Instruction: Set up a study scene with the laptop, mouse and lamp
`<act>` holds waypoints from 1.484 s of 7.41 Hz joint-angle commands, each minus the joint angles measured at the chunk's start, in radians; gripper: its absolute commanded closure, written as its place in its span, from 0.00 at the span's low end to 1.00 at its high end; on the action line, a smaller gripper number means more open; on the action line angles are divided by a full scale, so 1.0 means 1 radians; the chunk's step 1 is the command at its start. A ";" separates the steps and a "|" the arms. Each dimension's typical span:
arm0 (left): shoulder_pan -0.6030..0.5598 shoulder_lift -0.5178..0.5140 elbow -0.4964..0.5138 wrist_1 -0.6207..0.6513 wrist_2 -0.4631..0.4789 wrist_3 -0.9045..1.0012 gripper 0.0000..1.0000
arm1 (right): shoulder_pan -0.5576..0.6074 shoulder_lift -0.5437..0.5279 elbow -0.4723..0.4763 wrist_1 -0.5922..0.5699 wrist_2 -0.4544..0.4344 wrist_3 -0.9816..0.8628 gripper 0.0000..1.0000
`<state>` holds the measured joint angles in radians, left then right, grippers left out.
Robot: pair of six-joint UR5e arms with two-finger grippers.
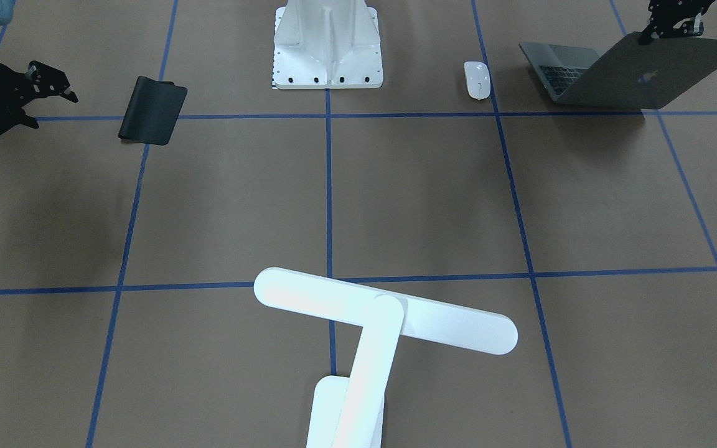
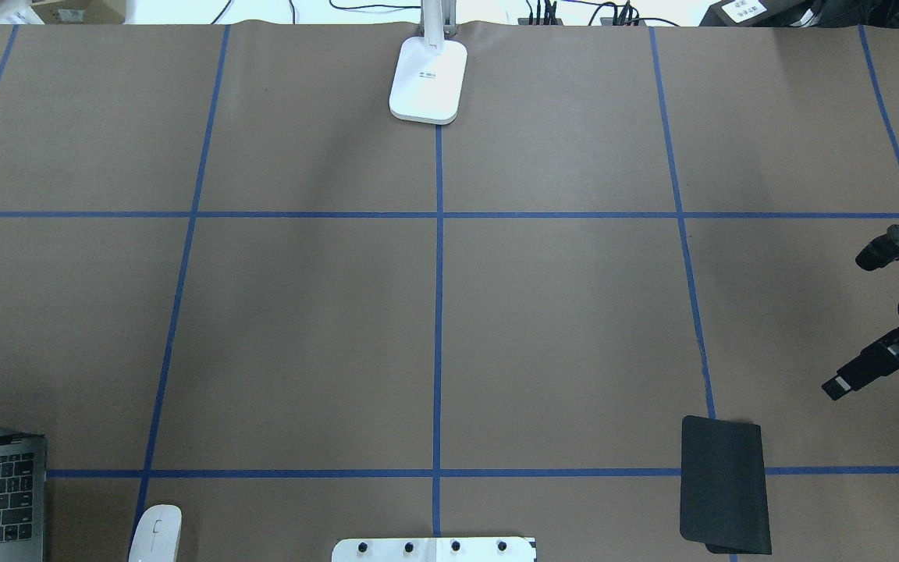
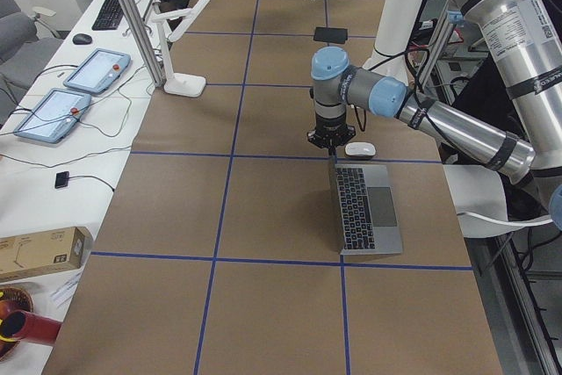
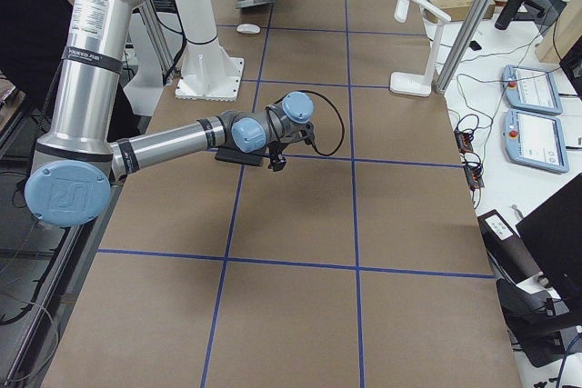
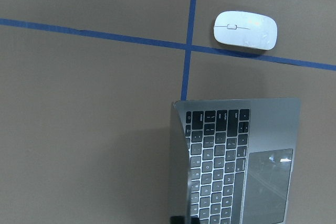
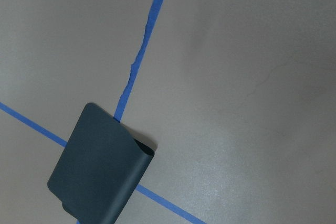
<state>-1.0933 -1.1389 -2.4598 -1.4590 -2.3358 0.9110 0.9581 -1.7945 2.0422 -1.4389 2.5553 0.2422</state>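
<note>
"Where's the laptop right now?"

"Held just above the worktop, at the corner by the robot's left. The base is flat and the lid is partly up. The left jaws sit narrow on the lid's top edge, pinching it as far as I can judge."

"Good spot?"

"I think so. It's stiff, thin, smooth metal, so it could slip. The hinge wants a slow swing, and the base hangs from the lid."

"And the mouse?"

"Just beside the laptop, not touching. It's light, glossy and low, so grip it across its 2 long sides."

"The lamp?"

"Far edge, middle, well apart. It's tall and probably top-heavy, so take the slanted arm low. The right jaws hang wide and empty near the black mouse pad."
</note>
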 commanded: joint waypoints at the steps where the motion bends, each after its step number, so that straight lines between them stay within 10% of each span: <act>1: 0.000 -0.030 -0.001 0.009 0.018 0.000 1.00 | 0.001 0.000 0.001 0.000 0.000 0.002 0.00; 11: -0.008 -0.487 0.047 0.370 0.119 0.000 1.00 | 0.011 0.000 -0.004 -0.002 0.000 0.011 0.00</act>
<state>-1.0986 -1.5711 -2.4352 -1.1267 -2.2440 0.9106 0.9680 -1.7939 2.0362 -1.4404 2.5558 0.2520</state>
